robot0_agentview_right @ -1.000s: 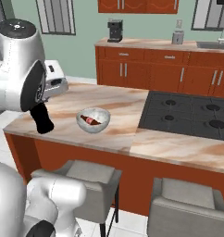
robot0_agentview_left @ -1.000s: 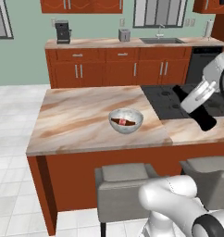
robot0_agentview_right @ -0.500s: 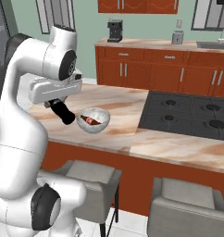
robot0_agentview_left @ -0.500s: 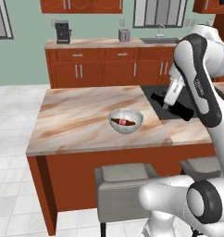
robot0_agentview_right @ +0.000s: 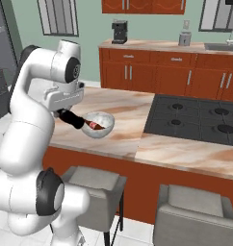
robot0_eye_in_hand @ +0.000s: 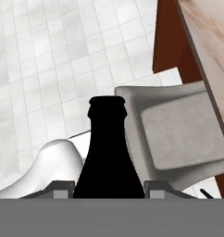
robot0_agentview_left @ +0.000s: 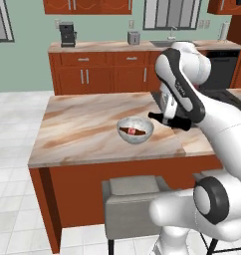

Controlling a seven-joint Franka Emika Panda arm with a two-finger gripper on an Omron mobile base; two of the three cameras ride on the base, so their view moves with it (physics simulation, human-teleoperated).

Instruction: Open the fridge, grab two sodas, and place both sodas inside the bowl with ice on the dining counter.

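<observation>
The pale bowl (robot0_agentview_left: 135, 131) (robot0_agentview_right: 99, 124) stands on the marbled dining counter (robot0_agentview_left: 82, 129) (robot0_agentview_right: 128, 108), with one dark soda (robot0_agentview_left: 132, 131) (robot0_agentview_right: 93, 126) lying inside it. My gripper (robot0_agentview_left: 177, 122) (robot0_agentview_right: 65, 114) (robot0_eye_in_hand: 109, 190) is shut on a second soda (robot0_agentview_left: 168, 120) (robot0_agentview_right: 76, 119) (robot0_eye_in_hand: 108, 152). It holds this bottle almost level high in front of the counter, neck pointing off to the left. In the hand view the bottle rises black between my fingertips (robot0_eye_in_hand: 61, 188). A strip of the grey fridge (robot0_agentview_right: 1, 62) shows at the far left of the right base view.
A black cooktop (robot0_agentview_right: 198, 117) is set into the counter beyond the bowl. Grey stools (robot0_agentview_left: 135, 199) (robot0_agentview_right: 92, 185) (robot0_agentview_right: 200, 211) (robot0_eye_in_hand: 178, 132) stand along the near edge. The wall counter behind carries a coffee maker (robot0_agentview_left: 67, 34) (robot0_agentview_right: 119, 31).
The arm has swung toward the counter, carrying the bottle toward the bowl. The bottle has tipped from steeply tilted to nearly level.
</observation>
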